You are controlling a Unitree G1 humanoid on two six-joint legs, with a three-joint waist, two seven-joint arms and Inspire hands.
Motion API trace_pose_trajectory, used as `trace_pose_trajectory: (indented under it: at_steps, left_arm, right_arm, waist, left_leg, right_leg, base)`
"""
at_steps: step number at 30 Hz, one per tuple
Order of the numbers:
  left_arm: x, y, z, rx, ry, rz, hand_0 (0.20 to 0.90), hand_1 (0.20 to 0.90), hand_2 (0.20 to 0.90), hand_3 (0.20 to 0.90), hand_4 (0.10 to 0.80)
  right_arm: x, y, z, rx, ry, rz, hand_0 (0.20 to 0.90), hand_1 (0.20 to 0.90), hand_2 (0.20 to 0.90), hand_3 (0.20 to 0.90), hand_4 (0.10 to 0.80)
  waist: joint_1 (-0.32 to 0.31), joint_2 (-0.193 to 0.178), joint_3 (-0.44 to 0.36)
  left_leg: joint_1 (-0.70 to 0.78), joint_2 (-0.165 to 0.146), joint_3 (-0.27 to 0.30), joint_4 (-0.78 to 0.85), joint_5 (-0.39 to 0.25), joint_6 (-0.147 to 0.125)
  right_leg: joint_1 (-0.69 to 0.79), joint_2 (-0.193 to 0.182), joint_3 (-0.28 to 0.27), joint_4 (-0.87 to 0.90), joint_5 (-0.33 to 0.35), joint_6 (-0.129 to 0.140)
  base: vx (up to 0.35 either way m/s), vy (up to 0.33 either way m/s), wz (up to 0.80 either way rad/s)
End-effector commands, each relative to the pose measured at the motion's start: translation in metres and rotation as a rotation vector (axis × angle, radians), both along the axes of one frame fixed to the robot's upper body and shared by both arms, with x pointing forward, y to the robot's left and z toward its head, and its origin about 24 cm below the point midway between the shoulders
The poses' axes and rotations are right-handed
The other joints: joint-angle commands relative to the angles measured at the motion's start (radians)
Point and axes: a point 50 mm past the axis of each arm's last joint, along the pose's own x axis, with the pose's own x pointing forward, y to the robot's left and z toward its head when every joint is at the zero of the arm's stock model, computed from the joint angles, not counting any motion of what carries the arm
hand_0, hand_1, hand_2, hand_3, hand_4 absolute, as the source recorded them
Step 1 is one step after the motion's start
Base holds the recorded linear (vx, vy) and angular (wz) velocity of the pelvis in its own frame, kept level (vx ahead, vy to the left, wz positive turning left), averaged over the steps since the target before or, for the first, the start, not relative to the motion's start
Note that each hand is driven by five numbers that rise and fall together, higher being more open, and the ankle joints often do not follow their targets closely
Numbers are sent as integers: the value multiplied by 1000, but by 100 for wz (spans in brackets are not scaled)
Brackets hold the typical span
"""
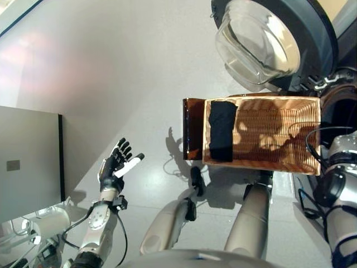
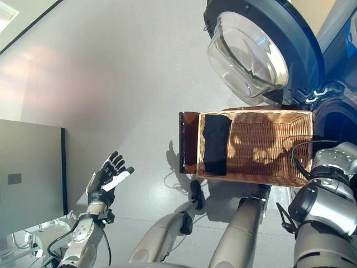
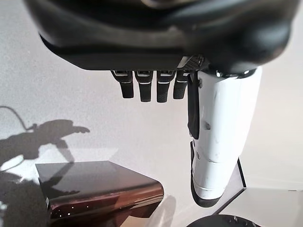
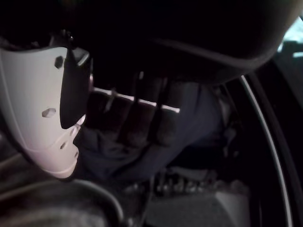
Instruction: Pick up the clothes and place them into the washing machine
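A dark blue garment (image 4: 189, 127) lies bunched inside the washing machine drum (image 4: 265, 142), the right hand (image 4: 142, 113) curled round it. A black garment (image 1: 222, 131) remains in the wicker basket (image 1: 279, 137), centre right. The left hand (image 1: 118, 162) hovers empty at lower left, fingers spread

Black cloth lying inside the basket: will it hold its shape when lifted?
Probably not. The black cloth lies limp and flat inside the basket, so it should sag and dangle. It looks thin, likely light, and might snag the woven rim.
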Motion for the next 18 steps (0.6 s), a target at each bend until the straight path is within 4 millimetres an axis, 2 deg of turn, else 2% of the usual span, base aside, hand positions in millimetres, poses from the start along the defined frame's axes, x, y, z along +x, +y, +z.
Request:
trace_pose_trajectory:
  at_steps: [1, 6, 9, 10, 11, 18]
  left_arm:
    - [-15, 36, 14, 71, -62, 124, 900, 900, 900, 900, 800]
    - [-15, 39, 15, 71, -75, 143, 900, 900, 900, 900, 800]
    - [-16, 40, 16, 71, -81, 146, 900, 900, 900, 900, 800]
    - [-16, 40, 16, 73, -81, 147, 900, 900, 900, 900, 800]
    - [-15, 40, 17, 76, -82, 145, 900, 900, 900, 900, 800]
    - [-15, 39, 16, 72, -77, 135, 900, 900, 900, 900, 800]
  right_arm:
    - [-43, -30, 58, -275, -19, -223, 200, 200, 200, 200, 300]
    - [-51, -33, 43, -222, 24, -257, 200, 200, 200, 200, 300]
    - [-48, -31, 39, -227, 50, -236, 200, 200, 200, 200, 300]
    - [-46, -30, 37, -230, 57, -225, 477, 477, 477, 477, 498]
    - [-44, -28, 34, -221, 60, -214, 900, 900, 900, 900, 800]
    - [-31, -19, 20, -212, 72, -141, 900, 900, 900, 900, 800]
  waist:
    - [-28, -11, -65]
    - [-34, -7, -66]
    - [-31, -3, -67]
    - [-32, -3, -66]
    - [-31, -4, -66]
    - [-32, -15, -63]
  left_leg:
    - [-57, 70, -36, 72, -28, -102]
    - [-68, 70, -31, 90, -38, -98]
    - [-70, 70, -28, 96, -42, -97]
    - [-72, 70, -29, 99, -43, -96]
    - [-72, 70, -28, 101, -45, -96]
    - [-76, 76, -24, 109, -44, -97]
  right_leg:
    - [24, 4, 79, -25, 133, 2]
    - [15, 3, 87, -19, 134, 0]
    - [10, 4, 89, -17, 135, 0]
    - [10, 5, 91, -17, 136, -1]
    - [9, 6, 92, -16, 135, -1]
    - [12, 11, 90, -15, 135, -4]
  base:
    - [0, 0, 0]
    - [4, 2, -2]
    - [5, 15, -4]
    - [3, -2, -4]
    - [-3, -3, -4]
    - [0, -4, -2]
